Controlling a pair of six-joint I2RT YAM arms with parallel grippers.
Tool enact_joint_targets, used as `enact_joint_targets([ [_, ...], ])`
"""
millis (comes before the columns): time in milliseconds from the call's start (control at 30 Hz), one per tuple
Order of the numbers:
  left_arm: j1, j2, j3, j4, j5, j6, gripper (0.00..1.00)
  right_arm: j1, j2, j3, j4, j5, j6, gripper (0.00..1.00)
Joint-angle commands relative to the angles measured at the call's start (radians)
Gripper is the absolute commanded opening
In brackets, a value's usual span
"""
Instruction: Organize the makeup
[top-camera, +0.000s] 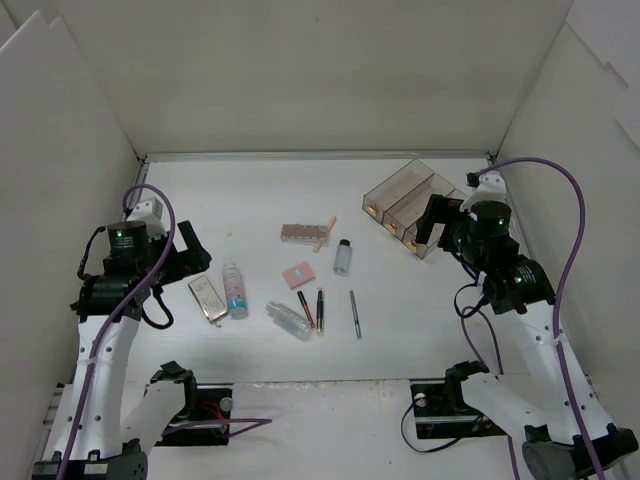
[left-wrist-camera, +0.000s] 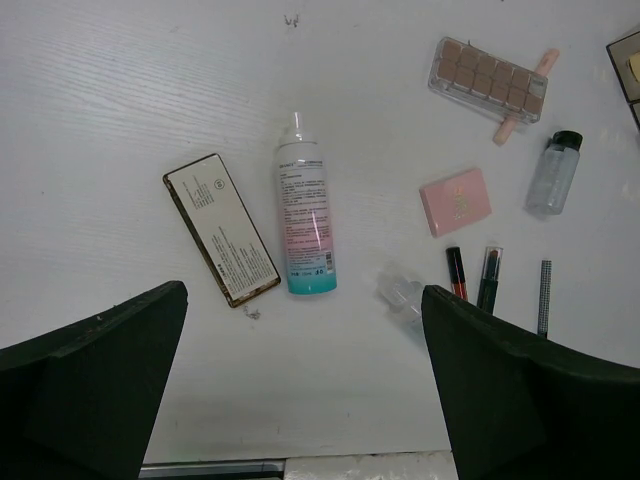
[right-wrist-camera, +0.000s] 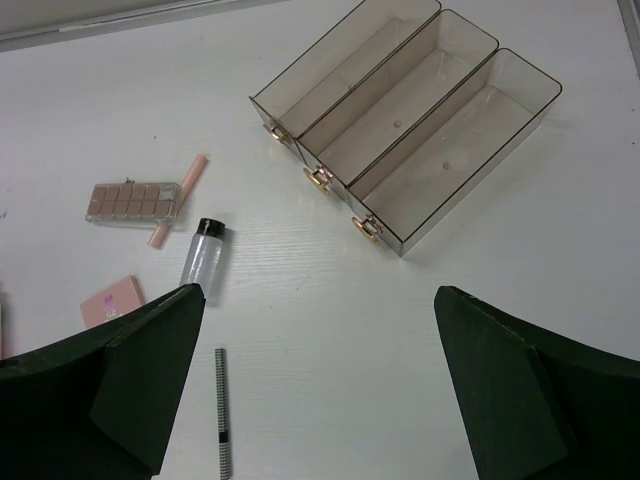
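Note:
The makeup lies loose on the white table. There is a brown eyeshadow palette (top-camera: 302, 233) with a peach stick (top-camera: 324, 234) against it. Near them lie a black-capped clear bottle (top-camera: 343, 256) and a pink compact (top-camera: 299, 274). Further left and nearer are a silver case (top-camera: 207, 297), a pink-teal bottle (top-camera: 234, 290) and a clear bottle (top-camera: 288, 320). Two dark pencils (top-camera: 313, 310) and a checked pencil (top-camera: 355, 313) lie alongside. My left gripper (left-wrist-camera: 300, 300) is open and empty above the case (left-wrist-camera: 220, 228) and bottle (left-wrist-camera: 306, 215). My right gripper (right-wrist-camera: 318, 292) is open and empty, near the tray.
The smoky clear three-compartment tray (top-camera: 405, 205) stands at the back right, set at an angle, and shows empty in the right wrist view (right-wrist-camera: 400, 115). White walls enclose the table on three sides.

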Motion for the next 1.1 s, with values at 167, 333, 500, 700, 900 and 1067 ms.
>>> enact_joint_targets([
  [167,-0.001,-0.021,-0.014,0.036,-0.002,-0.008,0.99,0.011,-0.008,0.046,0.04,0.029,-0.006,0.98],
  [333,-0.001,-0.03,-0.046,0.037,0.002,-0.016,0.98,0.015,0.015,0.046,0.038,0.01,-0.011,0.98],
  [500,-0.001,-0.03,-0.092,0.045,0.007,-0.041,0.92,0.038,0.038,0.04,0.027,0.015,-0.003,0.89],
  [700,-0.093,0.034,-0.166,0.083,0.004,-0.12,0.78,0.086,0.072,0.022,0.021,0.019,0.021,0.88],
  [900,-0.255,0.207,-0.181,0.117,-0.152,-0.176,0.69,0.13,0.107,0.035,0.023,0.026,0.032,0.88],
  [1067,-0.28,0.376,-0.149,0.154,-0.191,-0.193,0.63,0.15,0.107,0.038,0.023,0.041,0.033,0.88],
])
